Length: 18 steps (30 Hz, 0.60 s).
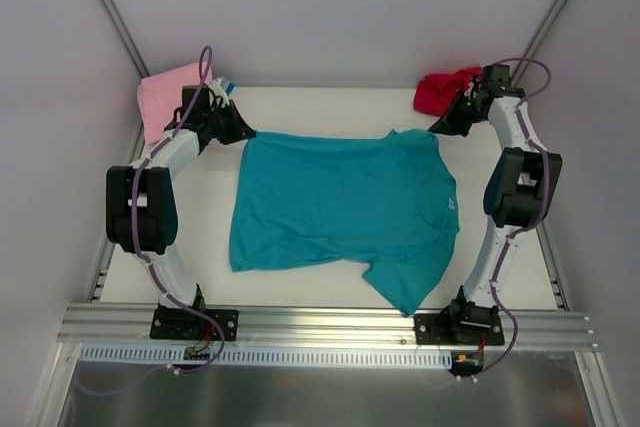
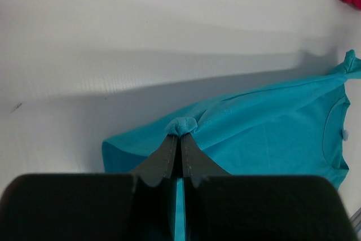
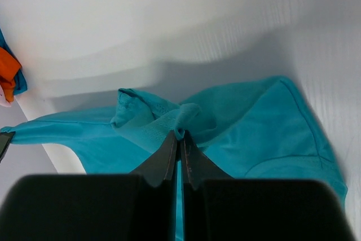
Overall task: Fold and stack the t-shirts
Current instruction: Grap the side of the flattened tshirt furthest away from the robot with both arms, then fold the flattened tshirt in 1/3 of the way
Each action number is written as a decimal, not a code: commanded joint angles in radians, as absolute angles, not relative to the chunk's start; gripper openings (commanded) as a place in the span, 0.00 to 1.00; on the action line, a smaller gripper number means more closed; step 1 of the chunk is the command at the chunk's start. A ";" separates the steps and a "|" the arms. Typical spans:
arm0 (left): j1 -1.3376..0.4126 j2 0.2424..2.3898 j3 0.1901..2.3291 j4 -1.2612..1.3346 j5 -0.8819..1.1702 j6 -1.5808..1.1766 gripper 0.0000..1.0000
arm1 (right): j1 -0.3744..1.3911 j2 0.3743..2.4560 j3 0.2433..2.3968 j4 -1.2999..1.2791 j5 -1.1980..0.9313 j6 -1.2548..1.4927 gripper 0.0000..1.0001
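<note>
Top external, teal t-shirt point(image 1: 340, 202), label point(image 1: 451, 204) (seemingly white, illegible)

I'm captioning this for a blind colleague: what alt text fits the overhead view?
A teal t-shirt lies spread on a white table, its two far corners pinched by the left pincer and the right pincer. A pink shirt sits at the far left corner, a red shirt at the far right.

Light: bright, even, from above.
Shadows: soft grey bands on the table point(image 2: 56, 122) beyond the teal t-shirt point(image 2: 265, 134).
Focus: wrist views soft, near foreground blurred; overhead view sharper.
</note>
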State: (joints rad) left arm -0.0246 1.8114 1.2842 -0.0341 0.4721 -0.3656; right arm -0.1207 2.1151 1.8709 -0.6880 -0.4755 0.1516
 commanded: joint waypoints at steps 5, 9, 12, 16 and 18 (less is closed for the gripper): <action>-0.021 1.703 1.189 0.035 0.459 -0.356 0.00 | -0.126 1.908 1.726 -0.654 -0.465 0.129 0.01; -0.023 1.680 1.138 0.066 0.469 -0.374 0.00 | -0.124 1.833 1.662 -0.649 -0.463 0.121 0.00; -0.026 1.661 1.108 0.080 0.468 -0.380 0.00 | -0.121 1.792 1.606 -0.650 -0.463 0.114 0.00; -0.031 1.643 1.095 0.084 0.471 -0.382 0.00 | -0.118 1.721 1.517 -0.660 -0.450 0.104 0.00; -0.032 1.631 1.089 0.086 0.466 -0.385 0.00 | -0.115 1.677 1.467 -0.649 -0.446 0.103 0.00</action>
